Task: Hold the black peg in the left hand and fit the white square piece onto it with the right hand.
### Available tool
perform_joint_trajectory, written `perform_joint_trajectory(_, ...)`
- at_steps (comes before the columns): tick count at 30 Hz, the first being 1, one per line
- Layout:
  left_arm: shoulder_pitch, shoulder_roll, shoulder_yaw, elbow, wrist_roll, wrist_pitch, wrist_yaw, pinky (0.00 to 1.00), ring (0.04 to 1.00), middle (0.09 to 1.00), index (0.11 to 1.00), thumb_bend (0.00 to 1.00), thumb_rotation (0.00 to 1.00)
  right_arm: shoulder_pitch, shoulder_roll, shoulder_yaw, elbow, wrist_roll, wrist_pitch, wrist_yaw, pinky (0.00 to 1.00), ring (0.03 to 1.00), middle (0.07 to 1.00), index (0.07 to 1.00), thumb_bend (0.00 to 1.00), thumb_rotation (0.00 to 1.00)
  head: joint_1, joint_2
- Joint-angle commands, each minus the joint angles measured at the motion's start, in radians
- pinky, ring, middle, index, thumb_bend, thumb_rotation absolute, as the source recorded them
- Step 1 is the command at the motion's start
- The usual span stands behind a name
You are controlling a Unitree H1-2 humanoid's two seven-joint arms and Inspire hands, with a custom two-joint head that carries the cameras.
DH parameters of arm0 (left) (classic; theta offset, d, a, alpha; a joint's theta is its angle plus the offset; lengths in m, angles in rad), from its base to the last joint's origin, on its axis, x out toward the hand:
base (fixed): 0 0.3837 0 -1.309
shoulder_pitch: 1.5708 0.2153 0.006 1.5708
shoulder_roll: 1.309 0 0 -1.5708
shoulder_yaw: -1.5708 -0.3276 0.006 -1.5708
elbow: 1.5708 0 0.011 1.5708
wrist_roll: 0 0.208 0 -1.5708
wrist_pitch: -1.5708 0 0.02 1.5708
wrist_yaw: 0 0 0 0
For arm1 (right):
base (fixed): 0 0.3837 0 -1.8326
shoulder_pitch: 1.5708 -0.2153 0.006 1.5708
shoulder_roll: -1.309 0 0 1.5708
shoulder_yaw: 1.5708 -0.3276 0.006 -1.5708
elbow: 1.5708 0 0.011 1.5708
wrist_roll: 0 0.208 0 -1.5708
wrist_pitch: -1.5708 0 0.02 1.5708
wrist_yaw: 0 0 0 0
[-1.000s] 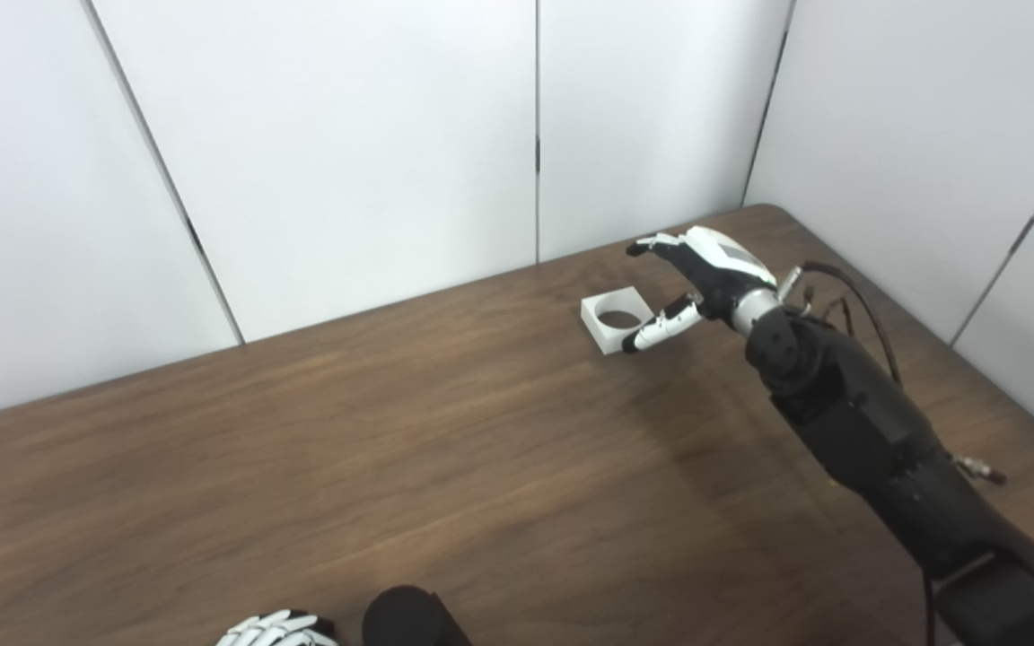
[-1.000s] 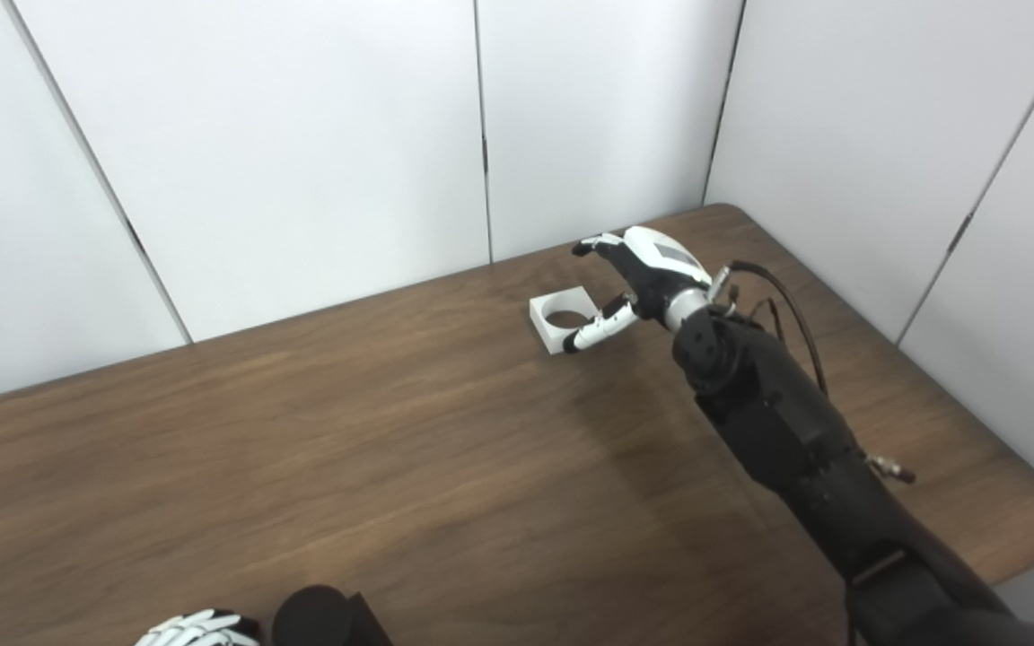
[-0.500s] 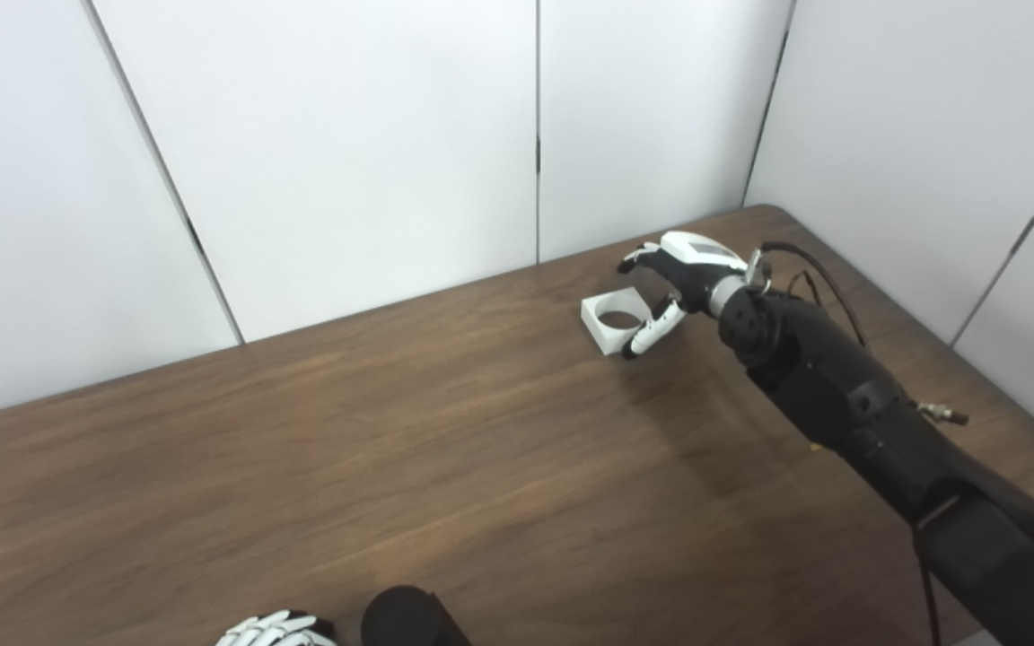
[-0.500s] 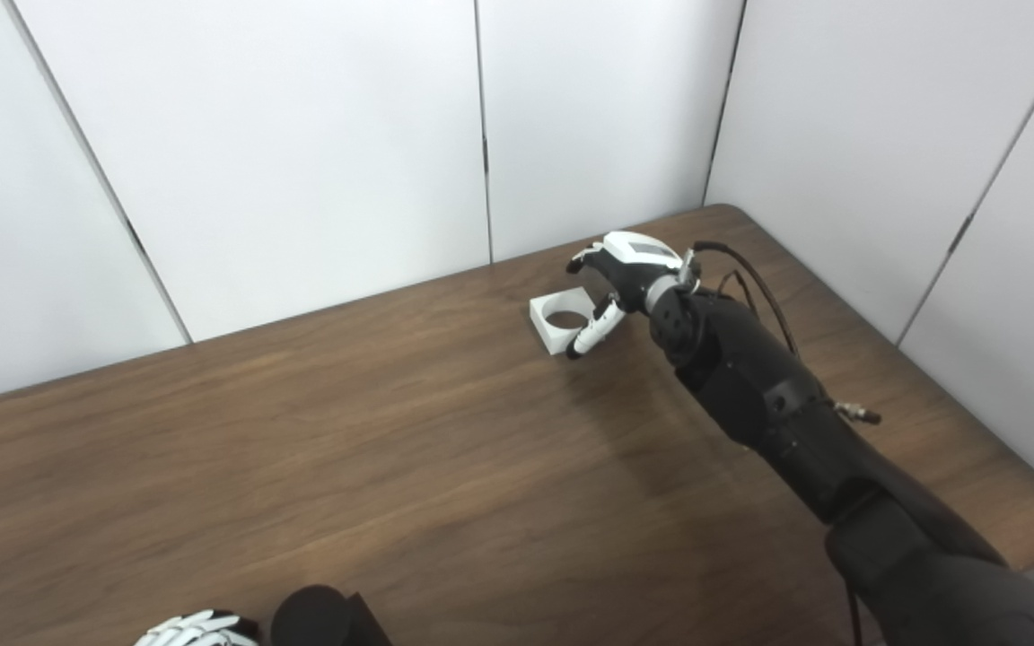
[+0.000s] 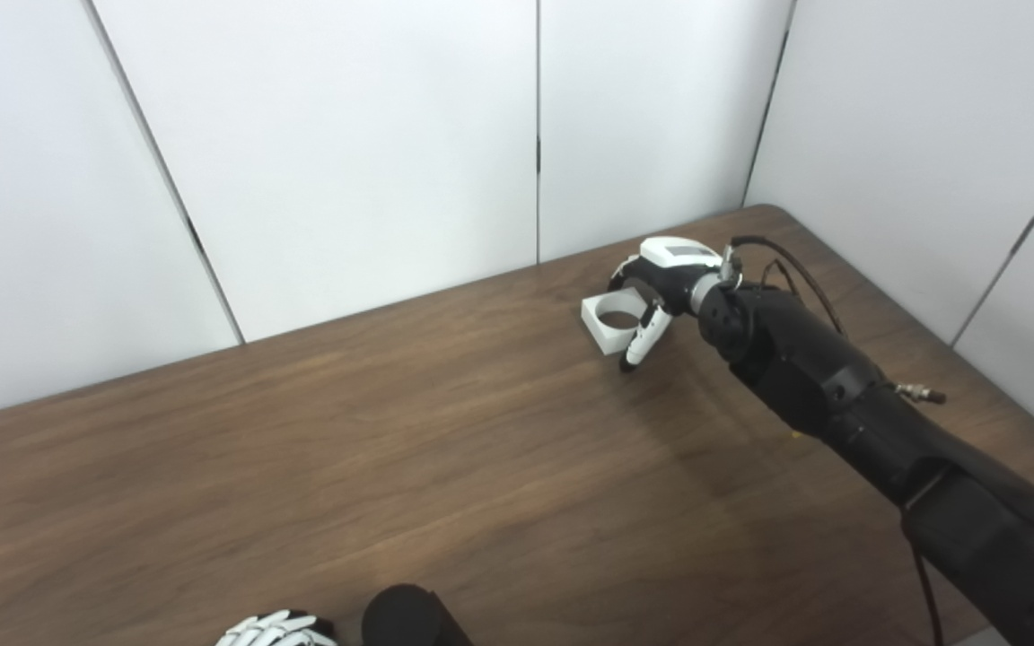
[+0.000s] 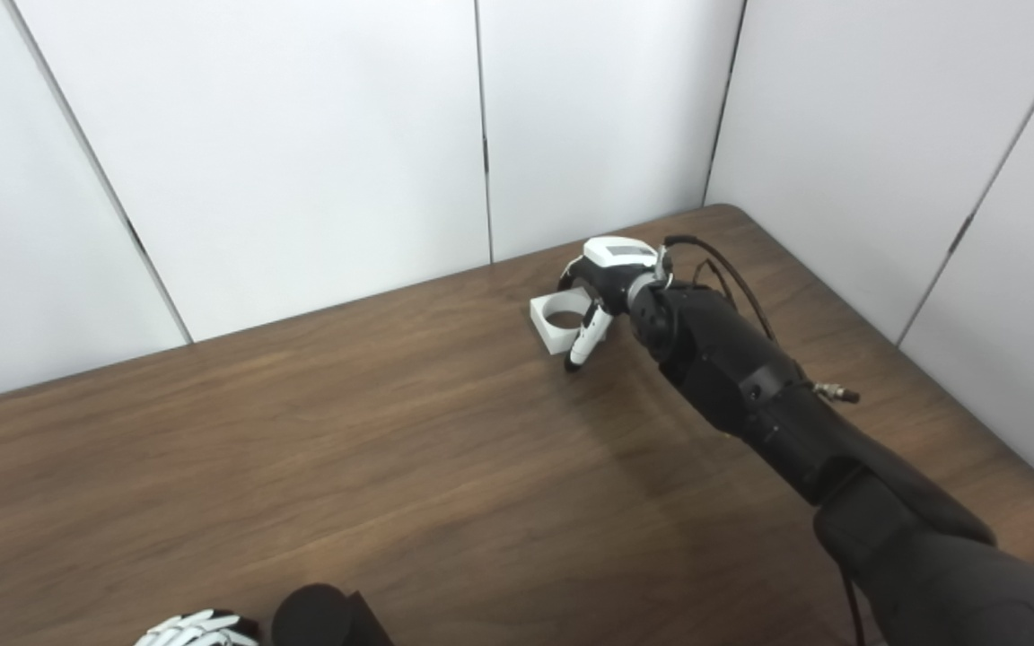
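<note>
while the left hand (image 5: 276, 630) waits at the near edge of the table (image 5: 302, 467), barely in frame beside the black peg (image 5: 405, 617), its fingers too cropped to judge, the right hand (image 5: 661, 287) has dropped over the last second onto the white square piece (image 5: 611, 323) at the far right. its fingers, spread above a moment ago, now curl around the piece's right side, apparently not yet clamped; the pickup looks imminent.
</note>
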Motion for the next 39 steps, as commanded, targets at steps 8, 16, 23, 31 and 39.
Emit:
perform_joint_trajectory(8,0.019,0.007,0.003,-0.016,0.036,0.027,-0.023,0.82,0.789,0.728,0.487,0.52,0.04,-0.050,-0.031,0.001,0.014,-0.019,-0.053,-0.015,0.90,0.965,0.885,0.610,0.78,0.16,0.006,0.002)
perform_joint_trajectory(16,0.020,0.007,0.003,-0.016,0.033,0.027,-0.022,0.83,0.792,0.732,0.487,0.52,0.05,-0.040,-0.040,0.006,0.022,-0.033,-0.129,-0.054,0.84,0.891,0.798,0.486,0.52,0.13,0.016,0.006)
perform_joint_trajectory(23,0.013,0.004,0.000,-0.012,0.040,0.029,-0.022,0.82,0.792,0.731,0.487,0.52,0.05,-0.029,-0.045,0.000,0.001,-0.035,-0.155,-0.049,0.82,0.868,0.768,0.484,0.52,0.13,0.030,0.010)
perform_joint_trajectory(31,0.003,-0.013,-0.010,-0.022,0.063,0.051,-0.041,0.82,0.794,0.734,0.487,0.52,0.05,0.025,-0.083,-0.029,-0.197,-0.030,-0.165,-0.001,0.83,0.882,0.779,0.485,0.52,0.13,0.113,0.045)
perform_joint_trajectory(39,-0.019,-0.037,-0.030,-0.063,0.077,0.089,-0.098,0.80,0.783,0.728,0.487,0.52,0.05,0.109,-0.121,-0.065,-0.554,-0.017,-0.154,0.134,0.85,0.883,0.778,0.485,0.52,0.13,0.206,0.111)
